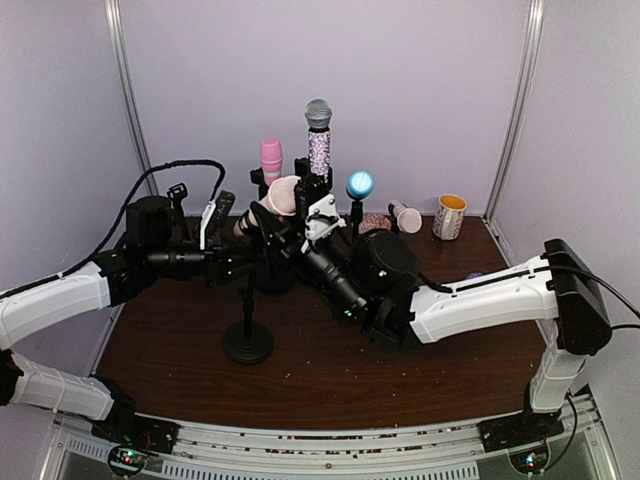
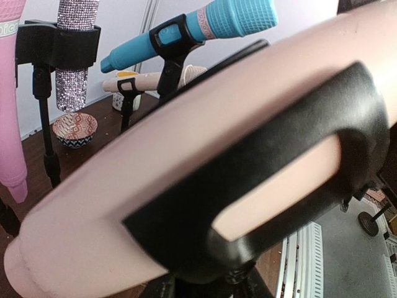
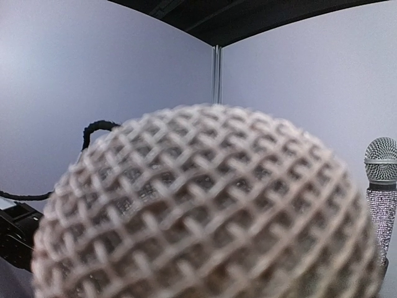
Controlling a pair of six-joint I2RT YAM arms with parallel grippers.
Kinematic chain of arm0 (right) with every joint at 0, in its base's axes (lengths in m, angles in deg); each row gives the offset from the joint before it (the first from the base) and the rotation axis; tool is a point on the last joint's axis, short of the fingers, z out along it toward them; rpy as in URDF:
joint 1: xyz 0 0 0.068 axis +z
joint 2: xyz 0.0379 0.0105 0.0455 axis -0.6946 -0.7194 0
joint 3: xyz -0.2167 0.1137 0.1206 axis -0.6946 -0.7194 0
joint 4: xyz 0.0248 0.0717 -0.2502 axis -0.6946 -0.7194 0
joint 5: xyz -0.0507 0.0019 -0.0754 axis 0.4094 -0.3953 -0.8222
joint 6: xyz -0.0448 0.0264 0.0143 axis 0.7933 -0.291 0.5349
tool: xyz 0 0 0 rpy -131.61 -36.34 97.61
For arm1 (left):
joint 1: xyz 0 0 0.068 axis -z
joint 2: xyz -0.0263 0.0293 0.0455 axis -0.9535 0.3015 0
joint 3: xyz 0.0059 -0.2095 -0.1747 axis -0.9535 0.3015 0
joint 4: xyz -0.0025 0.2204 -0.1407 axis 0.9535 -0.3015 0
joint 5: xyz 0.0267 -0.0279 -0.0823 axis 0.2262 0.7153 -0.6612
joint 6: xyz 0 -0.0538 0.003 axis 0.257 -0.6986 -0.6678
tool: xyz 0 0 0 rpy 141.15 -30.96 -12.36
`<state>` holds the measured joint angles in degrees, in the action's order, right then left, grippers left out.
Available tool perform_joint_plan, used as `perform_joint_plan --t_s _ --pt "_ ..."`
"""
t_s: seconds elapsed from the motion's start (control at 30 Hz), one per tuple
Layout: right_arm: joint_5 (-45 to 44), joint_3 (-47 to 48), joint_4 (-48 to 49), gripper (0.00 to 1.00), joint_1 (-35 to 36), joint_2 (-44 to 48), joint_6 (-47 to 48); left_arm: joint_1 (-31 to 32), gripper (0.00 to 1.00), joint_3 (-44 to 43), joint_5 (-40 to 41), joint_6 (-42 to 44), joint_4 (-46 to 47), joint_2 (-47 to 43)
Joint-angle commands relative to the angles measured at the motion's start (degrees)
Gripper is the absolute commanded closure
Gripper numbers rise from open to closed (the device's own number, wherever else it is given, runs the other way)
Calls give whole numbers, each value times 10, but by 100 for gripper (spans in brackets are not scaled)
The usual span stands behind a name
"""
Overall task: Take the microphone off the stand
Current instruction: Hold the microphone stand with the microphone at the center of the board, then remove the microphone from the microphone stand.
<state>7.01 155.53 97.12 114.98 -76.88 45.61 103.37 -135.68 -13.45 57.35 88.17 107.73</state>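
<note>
The left gripper [image 1: 228,236] sits at the handle of the peach microphone [image 1: 282,194], and the right gripper [image 1: 308,222] sits by its mesh head. I cannot tell whether either is clamped. The microphone lies tilted in the black clip [image 2: 186,242] of its stand [image 1: 247,340].

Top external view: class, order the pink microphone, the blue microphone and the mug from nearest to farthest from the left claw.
1. Pink microphone: just behind the left claw, at the back.
2. Blue microphone: further right, past the centre.
3. Mug: far right, near the back corner.
</note>
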Motion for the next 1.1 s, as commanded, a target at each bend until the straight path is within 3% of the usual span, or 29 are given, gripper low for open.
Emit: perform_joint_plan --t_s 0.0,0.27,0.77,1.07 --pt "23 -8 137 100 42 85 41 -101 100 12 175 -122 3 -2" --pt "19 -23 175 100 46 104 0 -107 100 34 149 -96 34 -11" --pt "2 -59 233 100 53 144 -2 -110 100 49 187 -85 36 -20" --pt "24 -36 202 100 60 148 14 -110 100 51 205 -72 28 -23"
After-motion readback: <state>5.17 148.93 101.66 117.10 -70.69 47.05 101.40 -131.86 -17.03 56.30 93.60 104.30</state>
